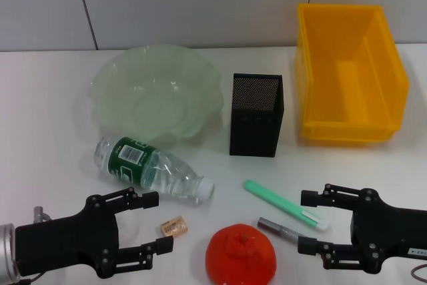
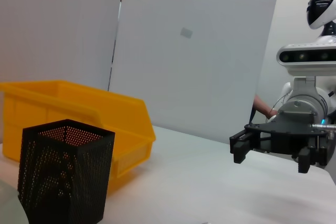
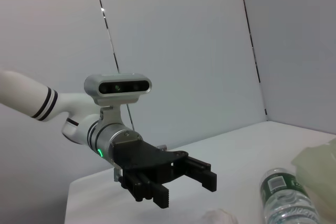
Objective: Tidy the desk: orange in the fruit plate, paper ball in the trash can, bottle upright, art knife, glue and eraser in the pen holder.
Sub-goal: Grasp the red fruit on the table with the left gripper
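Observation:
The orange [image 1: 240, 256] sits at the table's front edge between my two grippers. The bottle [image 1: 153, 168] [image 3: 286, 200] lies on its side in front of the fruit plate [image 1: 157, 91] [image 3: 317, 166]. A tan eraser [image 1: 173, 226] lies just beyond my open left gripper [image 1: 157, 221] [image 3: 181, 187]. The green art knife [image 1: 283, 205] and the thin glue stick [image 1: 283, 230] lie beside my open right gripper [image 1: 305, 221] [image 2: 271, 158]. The black mesh pen holder [image 1: 257, 115] [image 2: 65, 174] stands mid-table, with the yellow trash can [image 1: 350, 75] [image 2: 79, 124] to its right. The paper ball is partly hidden behind my left gripper.
A white table [image 1: 53, 118] carries everything, with a pale wall [image 1: 200, 5] close behind the plate and the trash can. The knife, glue, orange and eraser crowd the strip between the two grippers.

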Controlling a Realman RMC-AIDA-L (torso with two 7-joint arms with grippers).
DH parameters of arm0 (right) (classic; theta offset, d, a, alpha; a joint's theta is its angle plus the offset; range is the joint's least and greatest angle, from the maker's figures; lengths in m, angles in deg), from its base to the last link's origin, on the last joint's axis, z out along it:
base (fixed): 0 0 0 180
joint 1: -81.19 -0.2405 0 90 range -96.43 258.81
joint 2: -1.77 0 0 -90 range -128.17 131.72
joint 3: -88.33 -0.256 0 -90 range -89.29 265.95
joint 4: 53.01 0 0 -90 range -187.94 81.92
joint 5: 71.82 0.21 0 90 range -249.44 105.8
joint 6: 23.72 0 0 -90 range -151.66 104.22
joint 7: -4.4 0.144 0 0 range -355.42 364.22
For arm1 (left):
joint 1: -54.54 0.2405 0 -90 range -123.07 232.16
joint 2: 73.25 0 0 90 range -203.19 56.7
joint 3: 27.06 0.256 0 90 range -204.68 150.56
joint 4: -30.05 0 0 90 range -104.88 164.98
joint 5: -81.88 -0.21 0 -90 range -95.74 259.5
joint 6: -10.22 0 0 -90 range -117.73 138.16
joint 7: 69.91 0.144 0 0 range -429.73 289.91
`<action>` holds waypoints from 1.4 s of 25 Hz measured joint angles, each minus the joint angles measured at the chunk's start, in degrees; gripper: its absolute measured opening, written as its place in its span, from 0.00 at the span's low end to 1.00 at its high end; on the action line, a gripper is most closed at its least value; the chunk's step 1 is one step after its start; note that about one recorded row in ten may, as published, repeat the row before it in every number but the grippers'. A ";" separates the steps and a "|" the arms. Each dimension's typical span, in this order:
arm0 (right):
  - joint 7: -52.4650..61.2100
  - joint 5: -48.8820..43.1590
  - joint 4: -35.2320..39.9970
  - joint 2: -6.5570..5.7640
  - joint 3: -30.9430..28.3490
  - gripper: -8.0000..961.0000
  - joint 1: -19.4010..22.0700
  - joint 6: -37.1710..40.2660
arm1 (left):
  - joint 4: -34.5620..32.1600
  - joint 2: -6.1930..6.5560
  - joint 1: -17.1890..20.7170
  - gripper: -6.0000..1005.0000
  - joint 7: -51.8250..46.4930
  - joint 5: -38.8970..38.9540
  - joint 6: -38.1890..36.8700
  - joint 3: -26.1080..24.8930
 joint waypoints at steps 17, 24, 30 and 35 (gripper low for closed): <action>0.39 0.28 -0.22 0.18 -0.54 0.80 0.29 -0.61 | 0.00 -0.34 -0.06 0.76 0.21 -0.02 0.00 0.47; 0.33 1.17 -0.89 0.66 -6.23 0.80 0.83 -0.18 | 0.01 -1.78 -1.18 0.75 0.23 -2.07 -0.12 0.49; 0.62 1.33 -1.45 0.70 -10.04 0.80 1.52 -0.38 | 0.15 -5.28 -4.12 0.74 0.22 -6.53 3.23 0.67; 0.63 1.38 -1.68 0.66 -10.12 0.80 2.27 -0.59 | 2.73 -5.71 -7.14 0.73 0.13 -7.30 5.01 0.84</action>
